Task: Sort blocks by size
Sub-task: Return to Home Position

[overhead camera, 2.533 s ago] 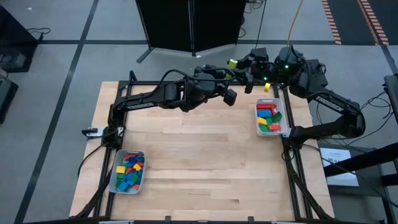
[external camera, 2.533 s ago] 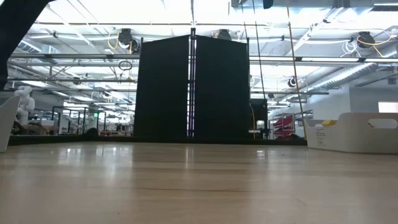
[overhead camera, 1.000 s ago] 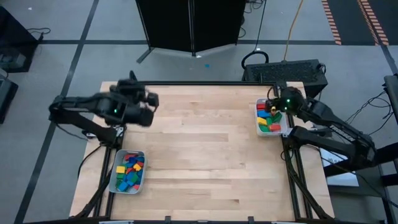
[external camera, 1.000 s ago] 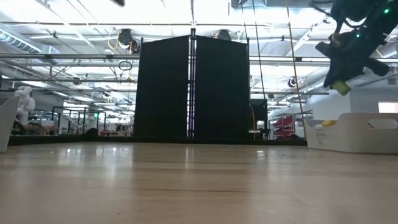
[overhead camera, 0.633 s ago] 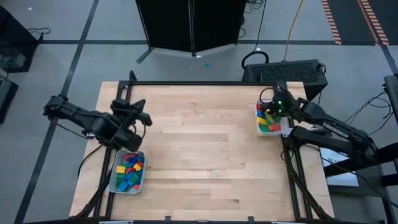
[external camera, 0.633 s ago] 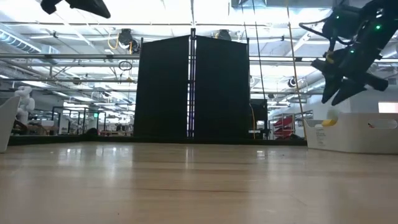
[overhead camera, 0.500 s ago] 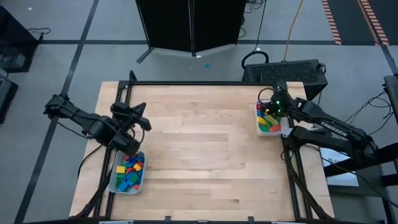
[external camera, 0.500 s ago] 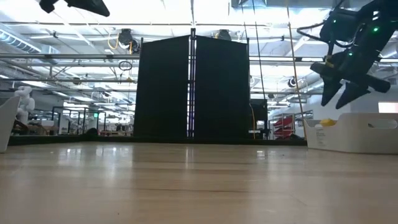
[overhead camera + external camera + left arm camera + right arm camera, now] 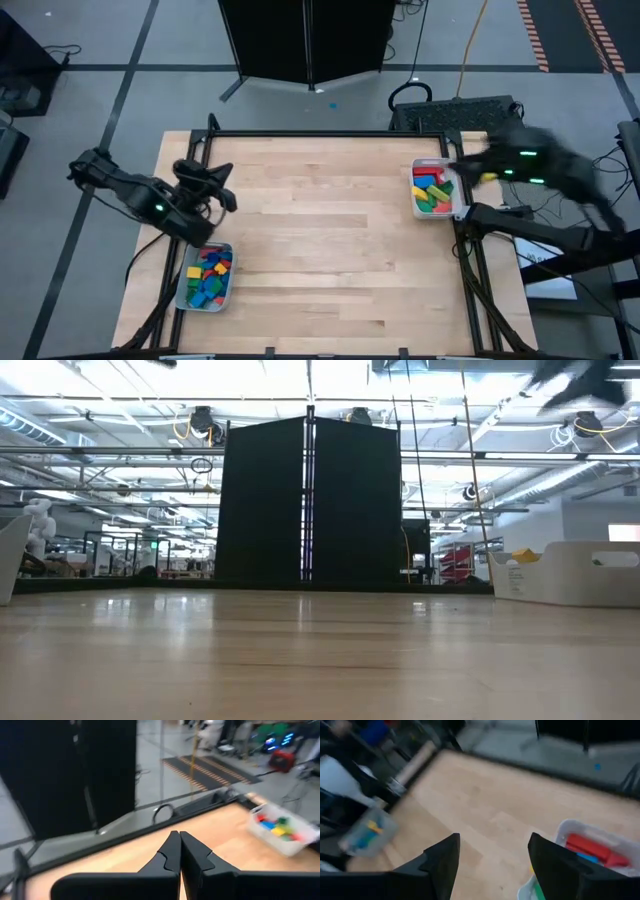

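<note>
High view: table (image 9: 330,250) carries no loose pieces. Every block I can see sits in one of two trays: left tray (image 9: 205,245) at the left edge, right tray (image 9: 437,162) at the right edge. My read is that sorting looks finished and only the retract to home is left.

- Left arm (image 9: 120,185) is folded over the left edge, beside the left tray. Left gripper (image 9: 175,837) has its jaws pressed together on nothing.
- Right arm (image 9: 540,165) is off the right edge, just beyond the right tray. Right gripper (image 9: 495,842) has its jaws spread and empty.
- To retract cleanly: lift before swinging, clear the tray rims, keep each arm on its own side, no fast sweep over the trays.

Hard to read:
- Right arm is a blur from above, so its pose is unclear.
- Low view shows only dark smears at the top edge.
- Left blocks (image 9: 207,278) and right blocks (image 9: 432,190) are piled, so I can't check sizes or count.
</note>
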Robot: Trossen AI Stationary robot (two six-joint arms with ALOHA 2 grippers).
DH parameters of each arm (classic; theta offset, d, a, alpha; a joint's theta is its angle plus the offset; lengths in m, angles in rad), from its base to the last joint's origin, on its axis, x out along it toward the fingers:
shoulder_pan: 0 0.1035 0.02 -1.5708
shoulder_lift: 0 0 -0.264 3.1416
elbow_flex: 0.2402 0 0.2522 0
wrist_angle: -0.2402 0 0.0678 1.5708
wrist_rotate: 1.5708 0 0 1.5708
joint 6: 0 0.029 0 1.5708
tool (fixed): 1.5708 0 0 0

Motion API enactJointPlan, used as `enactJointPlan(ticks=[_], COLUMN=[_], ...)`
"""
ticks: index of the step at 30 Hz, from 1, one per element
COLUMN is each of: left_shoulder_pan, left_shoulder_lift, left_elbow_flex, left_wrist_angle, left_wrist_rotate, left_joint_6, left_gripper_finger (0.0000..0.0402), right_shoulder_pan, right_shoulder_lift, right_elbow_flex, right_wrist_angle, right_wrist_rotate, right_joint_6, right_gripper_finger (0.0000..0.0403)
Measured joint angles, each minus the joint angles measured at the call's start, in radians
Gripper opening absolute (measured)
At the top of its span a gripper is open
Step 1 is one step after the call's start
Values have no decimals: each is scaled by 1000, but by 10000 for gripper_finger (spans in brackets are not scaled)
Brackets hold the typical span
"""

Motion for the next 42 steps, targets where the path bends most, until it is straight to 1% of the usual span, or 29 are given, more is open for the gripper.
enactJointPlan(ticks=[1, 2, 4, 6, 7, 9, 11, 14, 16, 17, 19, 21, 23, 25, 27, 30, 33, 35, 37, 38, 39, 40, 42], left_shoulder_pan=[-12, -28, -72, -126, -157, -224, -299, -413, -488, -525, -597, -664, -721, -755, -761, -776, -816, -845, -866, -872, -873, -867, -842], left_shoulder_lift=[-6, -15, -42, -87, -116, -173, -233, -296, -317, -323, -334, -336, -321, -302, -281, -259, -233, -224, -227, -233, -240, -249, -266], left_elbow_flex=[35, 70, 143, 197, 212, 220, 211, 182, 148, 129, 80, 18, -68, -163, -262, -420, -549, -630, -699, -726, -747, -760, -768], left_wrist_angle=[3, 5, 6, 5, 5, 3, 0, 2, 2, 2, 1, 4, 8, 40, 81, 178, 325, 415, 498, 523, 549, 553, 532], left_wrist_rotate=[-7, -14, -33, -57, -65, -89, -136, -249, -307, -329, -337, -341, -342, -343, -342, -340, -336, -336, -335, -332, -320, -304, -274], left_joint_6=[38, 81, 172, 243, 265, 275, 275, 295, 297, 287, 235, 134, 14, -114, -274, -565, -742, -810, -844, -851, -854, -852, -788], left_gripper_finger=[0, 0, 0, 0, 0, 0, 0, 0, 0, 0, 0, 0, 0, 0, 0, 0, 0, 0, 0, 0, 0, 0, 0], right_shoulder_pan=[0, 0, -1, -3, 1, 16, 29, 35, 33, 32, 33, 34, 51, 74, 101, 155, 207, 237, 263, 271, 276, 282, 291], right_shoulder_lift=[-12, -30, -77, -140, -175, -263, -370, -522, -571, -570, -565, -556, -555, -556, -561, -569, -565, -566, -570, -570, -570, -570, -570], right_elbow_flex=[80, 153, 276, 367, 405, 467, 501, 491, 459, 449, 450, 416, 341, 254, 175, 65, -13, -23, -19, -12, -4, 5, 27], right_wrist_angle=[-53, -83, -111, -101, -98, -101, -78, 15, 33, 33, 18, 120, 221, 286, 363, 452, 479, 502, 492, 471, 413, 357, 281], right_wrist_rotate=[4, 5, -40, -89, -89, -47, -23, -33, -65, -73, -117, -188, -280, -333, -340, -346, -344, -343, -346, -343, -339, -318, -221], right_joint_6=[1, -44, -181, -269, -295, -322, -323, -298, -268, -258, -261, -283, -313, -321, -313, -270, -238, -247, -287, -306, -318, -321, -279], right_gripper_finger=[227, 228, 229, 228, 227, 226, 227, 228, 228, 228, 228, 228, 229, 229, 229, 229, 229, 229, 229, 229, 229, 229, 229])
